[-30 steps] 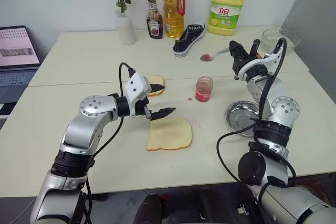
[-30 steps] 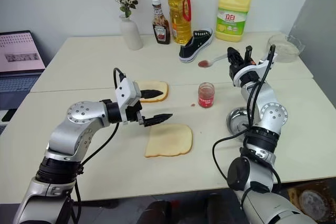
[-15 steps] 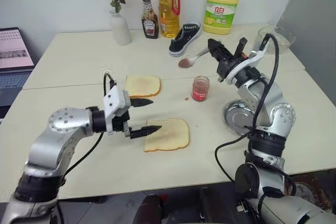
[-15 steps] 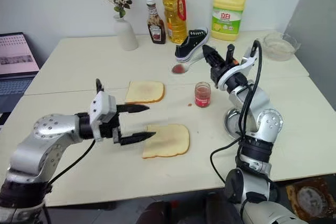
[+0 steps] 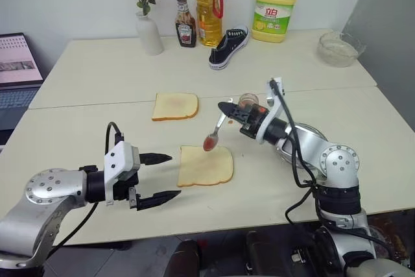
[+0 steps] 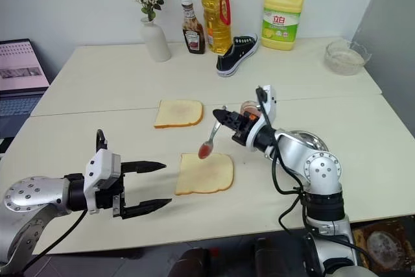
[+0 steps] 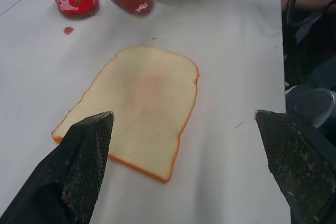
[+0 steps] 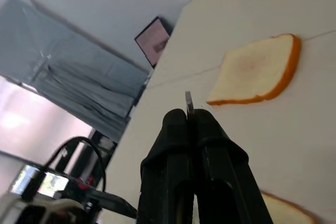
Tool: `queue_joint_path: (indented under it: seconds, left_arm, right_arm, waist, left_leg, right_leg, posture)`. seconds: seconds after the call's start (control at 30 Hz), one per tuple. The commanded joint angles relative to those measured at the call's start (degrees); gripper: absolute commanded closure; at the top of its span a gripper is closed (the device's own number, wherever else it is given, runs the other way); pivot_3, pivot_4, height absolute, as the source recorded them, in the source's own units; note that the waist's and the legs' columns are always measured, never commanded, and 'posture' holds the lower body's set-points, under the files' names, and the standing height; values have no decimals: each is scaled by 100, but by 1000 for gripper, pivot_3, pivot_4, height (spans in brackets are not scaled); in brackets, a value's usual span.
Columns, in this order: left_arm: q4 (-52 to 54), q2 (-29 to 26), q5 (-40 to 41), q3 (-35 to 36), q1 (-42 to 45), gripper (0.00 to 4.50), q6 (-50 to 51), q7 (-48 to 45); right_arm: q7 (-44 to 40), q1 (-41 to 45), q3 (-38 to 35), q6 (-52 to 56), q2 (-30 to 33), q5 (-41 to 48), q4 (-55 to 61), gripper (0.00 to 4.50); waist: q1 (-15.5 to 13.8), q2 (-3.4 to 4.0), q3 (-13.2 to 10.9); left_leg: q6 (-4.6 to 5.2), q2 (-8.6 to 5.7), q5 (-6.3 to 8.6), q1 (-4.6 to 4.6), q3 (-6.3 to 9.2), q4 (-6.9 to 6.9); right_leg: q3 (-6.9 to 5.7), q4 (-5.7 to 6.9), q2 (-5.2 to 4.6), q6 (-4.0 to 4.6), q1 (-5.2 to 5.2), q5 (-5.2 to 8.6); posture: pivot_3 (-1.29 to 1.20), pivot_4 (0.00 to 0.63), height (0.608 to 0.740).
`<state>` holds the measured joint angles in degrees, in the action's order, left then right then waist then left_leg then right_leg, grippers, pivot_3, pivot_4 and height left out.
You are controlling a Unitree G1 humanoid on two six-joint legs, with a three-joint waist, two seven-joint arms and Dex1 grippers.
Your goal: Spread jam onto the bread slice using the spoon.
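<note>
Overhead, head views: right gripper was clamped on the spoon by its handle. The spoon slanted down toward the robot's left, its jam-loaded bowl hanging just above the far edge of the bread slice. The slice lay below and slightly nearer the robot than the bowl, its long axis running across the table, so the coming move looked like a short descent. The left arm was the nearer of the two to the slice. The left gripper stood empty with fingers wide, beside the slice on its left, apart from it. Count: two bread slices, the second slice farther back; one spoon; one jam jar, partly hidden behind the right gripper; one steel dish.

Next, left wrist view: the spread black fingers framed the slice; the red spoon bowl hovered past its far end, jar and dish beyond.

Lastly, right wrist view: fingers pressed together on the thin handle; the second slice lay ahead.
</note>
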<state>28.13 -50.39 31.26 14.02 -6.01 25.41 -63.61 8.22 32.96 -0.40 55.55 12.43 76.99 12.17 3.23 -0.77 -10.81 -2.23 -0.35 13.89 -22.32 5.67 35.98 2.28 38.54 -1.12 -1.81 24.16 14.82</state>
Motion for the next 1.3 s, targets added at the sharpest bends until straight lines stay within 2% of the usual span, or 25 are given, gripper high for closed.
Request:
queue_joint_path:
  seconds: [0.03, 0.37, 0.7, 1.07, 1.3]
  left_arm:
    - [99, -71, -7, 182, -52, 0, -168, -7]
    - [25, -117, -81, 132, -76, 0, -267, -8]
    - [51, -102, -107, 105, -56, 0, -289, 30]
    - [120, -69, -99, 85, -86, 0, -285, 98]
    - [153, -61, -92, 50, -116, 0, -297, 87]
  right_arm:
    - [-552, 47, 200, -78, 54, -441, 324, 4470]
    - [-1662, 77, 887, -270, 170, -1910, 537, 4470]
    - [-2089, 155, 868, -224, -150, -2480, 394, 4470]
    - [-2375, 224, 819, -184, -213, -2810, 378, 4470]
    - [-2939, 220, 1498, -796, -114, -3850, 185, 4470]
  waist:
    - [0, 0, 0]
    - [-1, -1, 0]
    - [0, -1, 1]
    - [0, -1, 1]
    - [2, -2, 1]
  left_leg:
    - [0, 1, 0, 0, 1, 0]
    - [-1, 2, 0, 0, 2, 0]
    - [-1, 1, 0, 0, 4, 0]
    - [-1, 1, 0, 1, 4, 0]
    - [-2, 1, 1, 4, 2, 0]
  right_leg:
    - [0, 0, 1, 0, 0, 0]
    - [-1, 0, 2, 0, 0, 0]
    - [-2, 1, 2, 0, 0, 0]
    - [-2, 2, 2, 1, 0, -1]
    - [-2, 2, 2, 1, 0, -1]
  posture:
    - [0, 150, 740]
    - [0, 150, 740]
    - [0, 150, 740]
    - [0, 150, 740]
    - [0, 150, 740]
